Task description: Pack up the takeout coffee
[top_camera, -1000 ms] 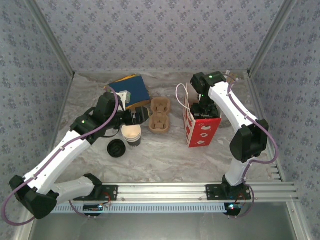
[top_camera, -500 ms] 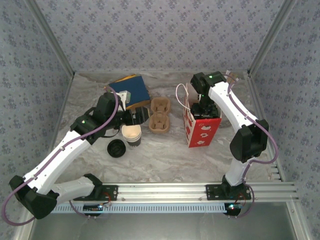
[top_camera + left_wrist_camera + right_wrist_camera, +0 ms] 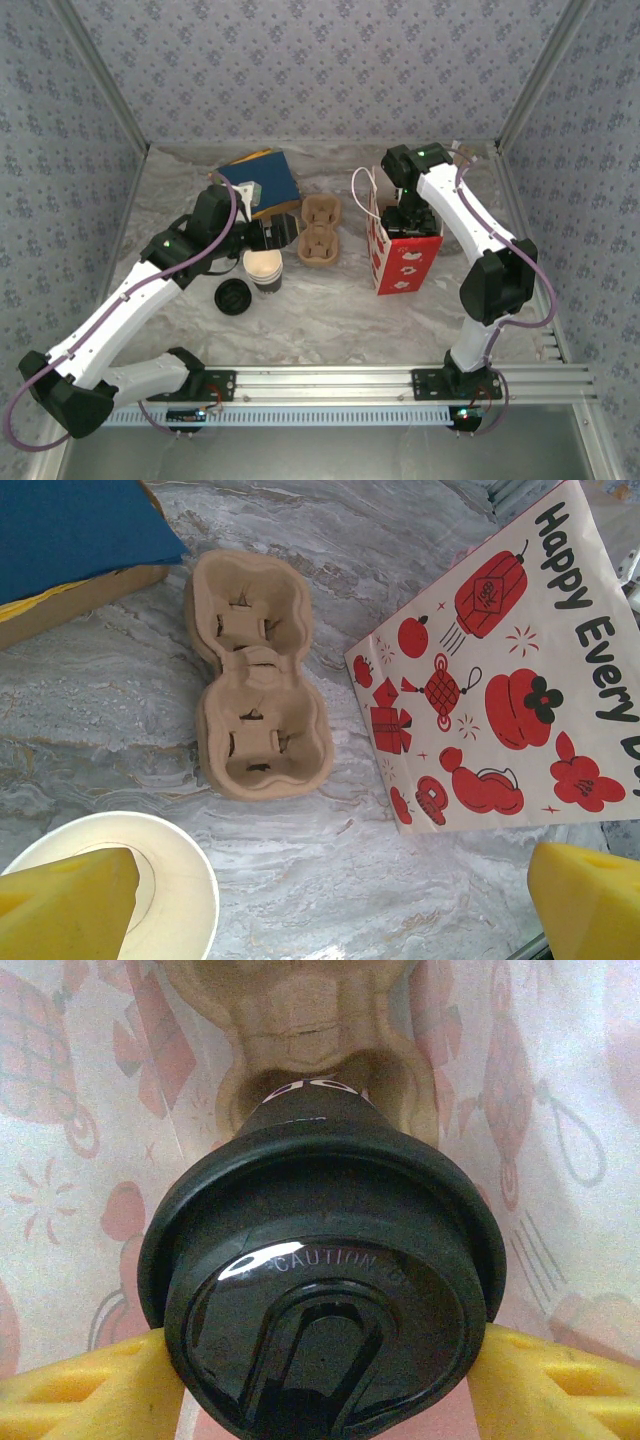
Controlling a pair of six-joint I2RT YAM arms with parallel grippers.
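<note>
The takeout coffee [image 3: 322, 1290], a cup under a round black lid, sits low inside the red-printed paper bag [image 3: 405, 262] over a pulp carrier [image 3: 310, 1020]. My right gripper [image 3: 320, 1370] reaches down into the bag [image 3: 80, 1110], and its yellow fingers [image 3: 90, 1390] press on both sides of the lid's rim. In the top view the right gripper [image 3: 405, 222] is sunk in the bag's mouth. My left gripper [image 3: 330, 910] hangs open over bare table, its left finger [image 3: 65, 900] above a lidless paper cup [image 3: 170, 880]. The top view shows the left gripper [image 3: 262, 232] beside a cup stack [image 3: 264, 270].
A second pulp carrier [image 3: 320, 232] [image 3: 255, 715] lies empty between the arms. A loose black lid [image 3: 232, 296] rests near the cup stack. A blue box [image 3: 262, 183] [image 3: 70, 530] stands at the back left. The bag [image 3: 500, 670] stands right of the carrier.
</note>
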